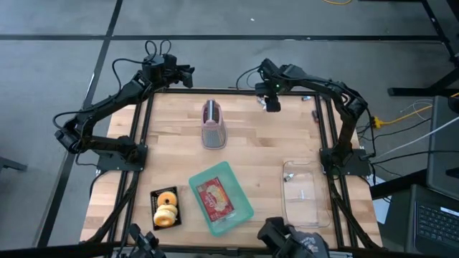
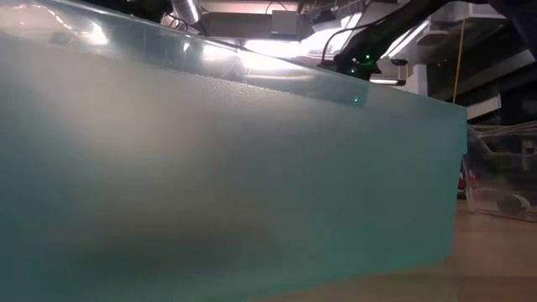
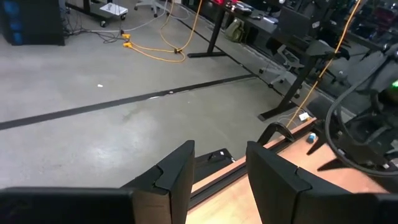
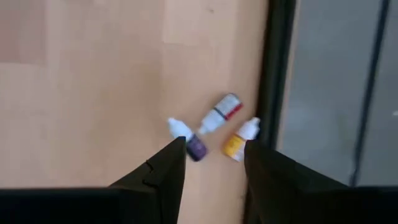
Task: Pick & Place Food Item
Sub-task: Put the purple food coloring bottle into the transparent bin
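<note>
A black tray [image 1: 153, 197] with two round pastries [image 1: 166, 208] lies near the table's front left. Beside it, a teal tray [image 1: 244, 208] holds a red packet [image 1: 216, 198]. A clear plastic container [image 1: 301, 192] lies at the front right. My left gripper [image 1: 188, 75] is open and empty over the table's far edge; in its wrist view [image 3: 219, 149] it looks out at the floor. My right gripper [image 1: 273, 104] is open and empty above the table's far right part.
A pinkish-grey toaster-like object [image 1: 213, 123] stands at the table's far middle. Three small dropper bottles [image 4: 217, 130] lie by the table's far edge, also seen in the high view [image 1: 315, 113]. The teal tray's wall [image 2: 210, 168] fills the low view; the clear container [image 2: 503, 180] shows beside it.
</note>
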Motion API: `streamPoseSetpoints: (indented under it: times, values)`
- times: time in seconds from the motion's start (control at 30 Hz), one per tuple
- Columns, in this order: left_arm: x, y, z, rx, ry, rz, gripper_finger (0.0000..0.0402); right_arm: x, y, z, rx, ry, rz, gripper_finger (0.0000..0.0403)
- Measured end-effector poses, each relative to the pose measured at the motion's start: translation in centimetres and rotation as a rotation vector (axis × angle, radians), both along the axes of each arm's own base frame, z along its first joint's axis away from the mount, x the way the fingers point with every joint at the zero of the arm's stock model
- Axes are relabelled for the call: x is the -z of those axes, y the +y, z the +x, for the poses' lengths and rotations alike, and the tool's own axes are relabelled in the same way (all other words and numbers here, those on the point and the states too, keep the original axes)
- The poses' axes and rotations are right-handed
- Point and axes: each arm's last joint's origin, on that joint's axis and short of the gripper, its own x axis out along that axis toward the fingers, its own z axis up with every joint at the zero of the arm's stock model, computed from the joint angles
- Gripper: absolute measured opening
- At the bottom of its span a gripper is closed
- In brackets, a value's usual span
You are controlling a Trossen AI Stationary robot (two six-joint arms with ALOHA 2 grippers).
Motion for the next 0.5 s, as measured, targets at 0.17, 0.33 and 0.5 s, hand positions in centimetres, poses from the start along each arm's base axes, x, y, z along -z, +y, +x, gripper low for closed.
streamPoseSetpoints:
  times: [0.17, 0.33, 0.5]
  values:
    - [0.0, 0.0, 0.0, 0.019, 0.046, 0.042, 0.0141, 0.4, -0.8, -0.4, -0.015, 0.047, -0.039, 0.0162]
    - [0.0, 0.0, 0.0, 0.029, 0.073, 0.067, 0.0141, 1.1, -1.2, -0.7, -0.011, 0.085, -0.034, 0.0162]
    - [0.0, 0.0, 0.0, 0.035, 0.067, 0.062, 0.0141, 1.3, -0.2, -1.0, 0.028, 0.14, 0.045, 0.0162]
